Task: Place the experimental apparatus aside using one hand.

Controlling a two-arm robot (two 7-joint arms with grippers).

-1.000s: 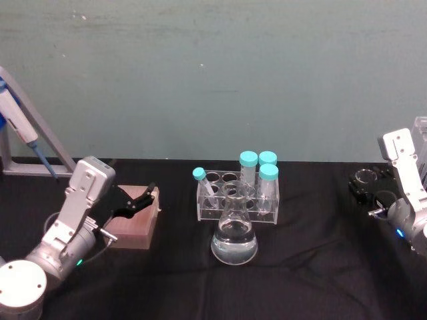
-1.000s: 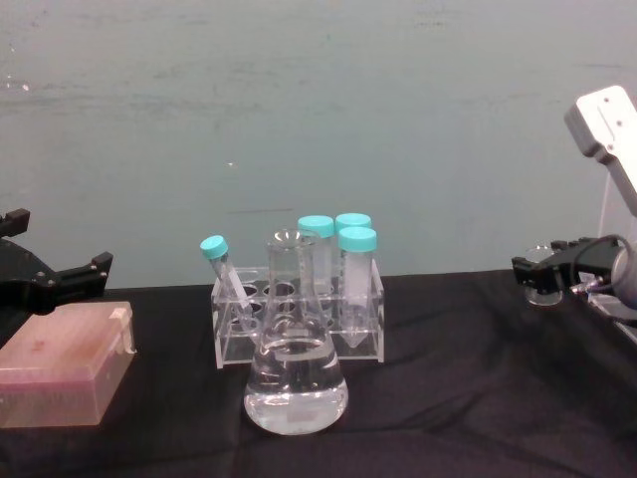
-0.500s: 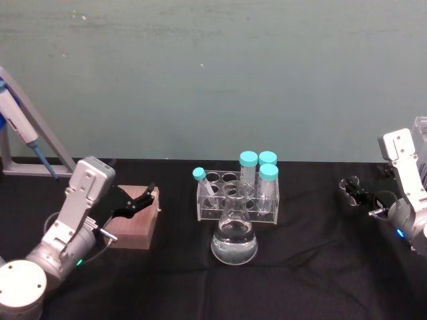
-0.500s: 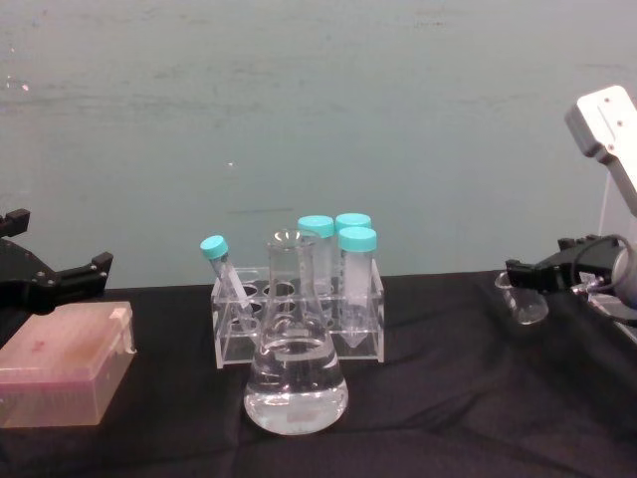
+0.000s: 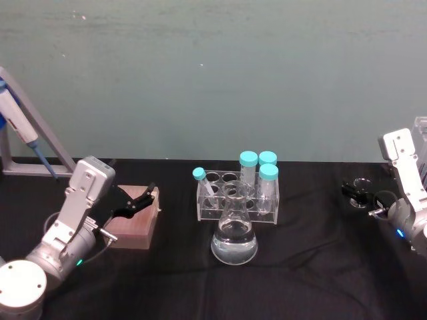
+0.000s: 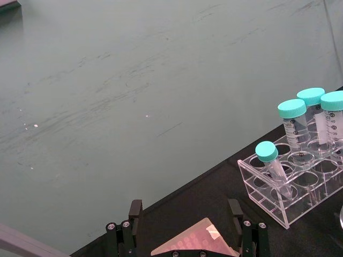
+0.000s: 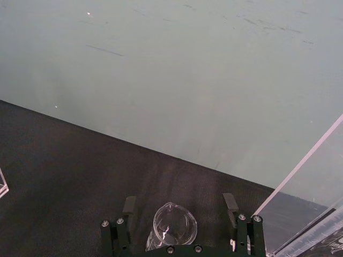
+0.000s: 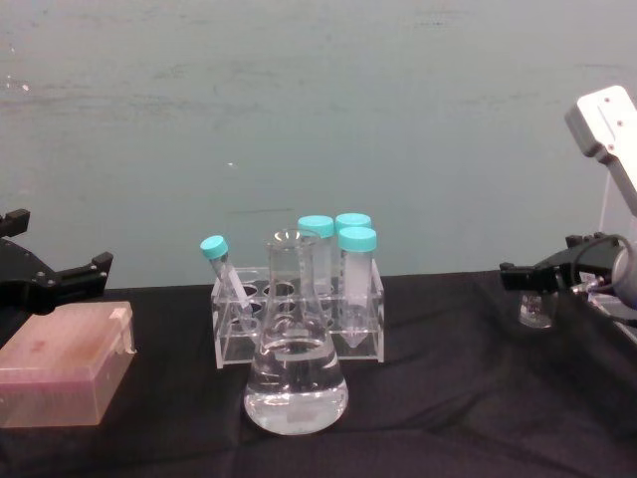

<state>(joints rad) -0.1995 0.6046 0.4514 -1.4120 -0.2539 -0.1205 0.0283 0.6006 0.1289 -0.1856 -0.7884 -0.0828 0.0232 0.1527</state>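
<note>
From the head view, my right pincer (image 5: pixel 353 192) sits at the far right of the black surface (image 5: pixel 313 267) beside the small glass beaker (image 5: pixel 364 182). It is well apart from the conical flask (image 5: pixel 234 239) and tube rack (image 5: pixel 203 212) in the middle, and my left pincer (image 5: pixel 141 199) is parked, spread open, above a pink box (image 5: pixel 137 227). In the right wrist view my 2 fingers (image 7: pixel 129 206) stand wide apart with the beaker between them, touching neither. The chest view shows it upright on the surface just under my fingertips, nothing gripped.

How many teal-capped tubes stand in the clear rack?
4. In the rack, one thin tube leans at the left end; three wide tubes stand at the right: two farther back, one nearer. None seems hidden.
</note>
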